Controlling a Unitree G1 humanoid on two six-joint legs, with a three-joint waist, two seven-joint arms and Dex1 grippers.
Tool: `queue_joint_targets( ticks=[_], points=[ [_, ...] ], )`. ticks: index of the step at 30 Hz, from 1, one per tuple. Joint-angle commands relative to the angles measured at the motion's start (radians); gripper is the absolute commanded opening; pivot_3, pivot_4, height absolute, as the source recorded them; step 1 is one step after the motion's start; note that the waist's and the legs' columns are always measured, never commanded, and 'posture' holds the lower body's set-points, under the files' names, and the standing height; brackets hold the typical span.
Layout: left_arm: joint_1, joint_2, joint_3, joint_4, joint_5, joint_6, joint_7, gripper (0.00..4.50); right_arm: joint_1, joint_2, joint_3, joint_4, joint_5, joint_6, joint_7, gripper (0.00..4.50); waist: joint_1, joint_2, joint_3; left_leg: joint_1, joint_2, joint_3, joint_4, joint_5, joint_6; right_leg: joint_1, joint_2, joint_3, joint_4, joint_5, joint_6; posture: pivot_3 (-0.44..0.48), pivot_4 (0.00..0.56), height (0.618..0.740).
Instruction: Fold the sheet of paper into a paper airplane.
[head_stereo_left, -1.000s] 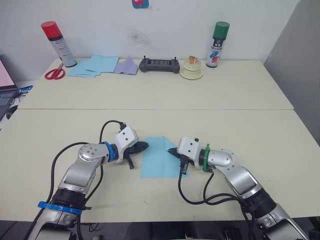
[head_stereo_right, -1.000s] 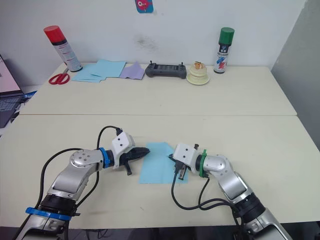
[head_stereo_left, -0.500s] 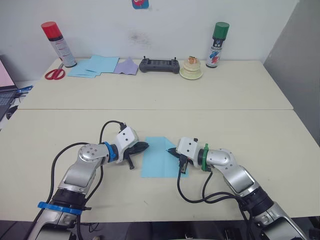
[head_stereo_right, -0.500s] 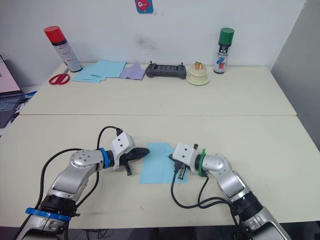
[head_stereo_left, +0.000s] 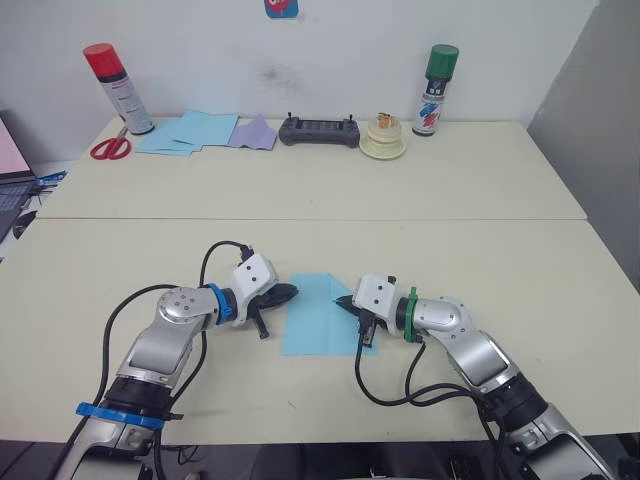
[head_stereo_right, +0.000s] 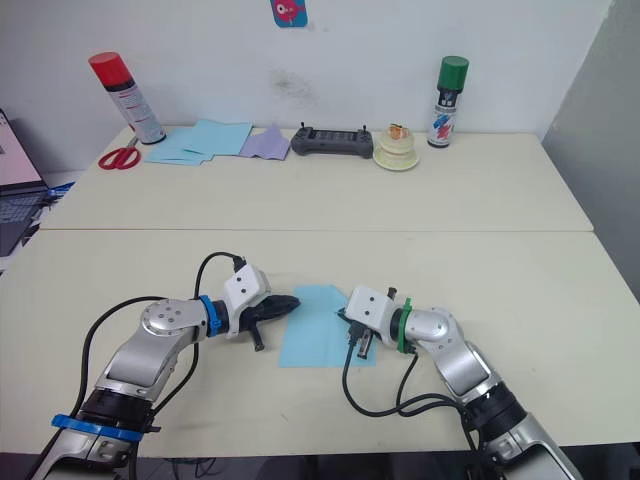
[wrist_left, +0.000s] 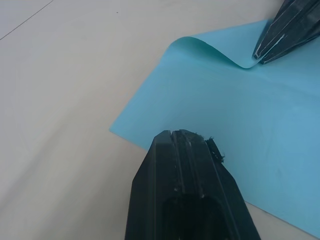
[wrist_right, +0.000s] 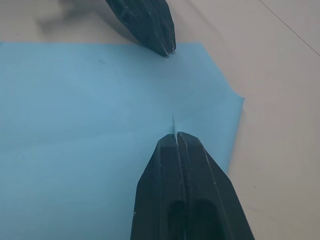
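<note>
The thin light blue sheet of paper (head_stereo_left: 320, 313) lies flat on the near half of the cream tabletop (head_stereo_left: 480, 270), between the two arms. The left claw (head_stereo_left: 288, 293) comes at it from the robot's left with its two black fingers pressed together, the tip resting at the sheet's left edge. The right claw (head_stereo_left: 345, 301) comes from the other side, fingers also closed, pinching the right edge of the sheet near its far corner.

From the head views the contact points are small and partly covered by the claw bodies, so the pinch itself is hard to make out there. The wrist views settle it. The right wrist view shows a short crease running out from the closed fingertips into the blue paper, and the nearby corner lifted off the tabletop. The left wrist view shows that same edge curling up into a soft roll where the right claw's tip grips it. It also shows the left claw's closed tip lying over the paper's edge; whether any paper sits between its fingers cannot be told.

Along the far edge of the tabletop stand a red-capped spray can (head_stereo_left: 117, 88), red-handled scissors (head_stereo_left: 109, 148), a loose pile of flat blue sheets (head_stereo_left: 190, 130), a lavender sheet (head_stereo_left: 253, 132), a black handheld controller (head_stereo_left: 319, 130), a small cream round dish (head_stereo_left: 383, 143) and a green-capped spray can (head_stereo_left: 434, 89).
</note>
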Motion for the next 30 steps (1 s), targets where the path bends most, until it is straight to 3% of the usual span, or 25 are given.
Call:
queue_joint_targets(
  ticks=[1, 30],
  points=[
    [0.027, 0.007, -0.046, 0.025, 0.026, 0.018, -0.028, 0.0, -0.009, 0.004, -0.006, 0.01, -0.002, -0.003, 0.001, 0.02, 0.0, 0.0, 0.0, 0.0, 0.0, 0.0, 0.0, 0.0, 0.0, 0.0, 0.0, 0.0, 0.0, 0.0, 0.0, 0.0, 0.15, 0.74],
    [0.011, 0.014, -0.041, 0.011, 0.017, 0.036, -0.038, 0.0, -0.012, -0.005, 0.013, 0.032, -0.026, -0.02, 0.016, 0.02, 0.0, 0.0, -0.001, 0.0, 0.0, 0.0, 0.0, 0.0, 0.0, 0.0, 0.0, 0.0, 0.0, 0.0, 0.0, 0.0, 0.15, 0.74]
  ],
)
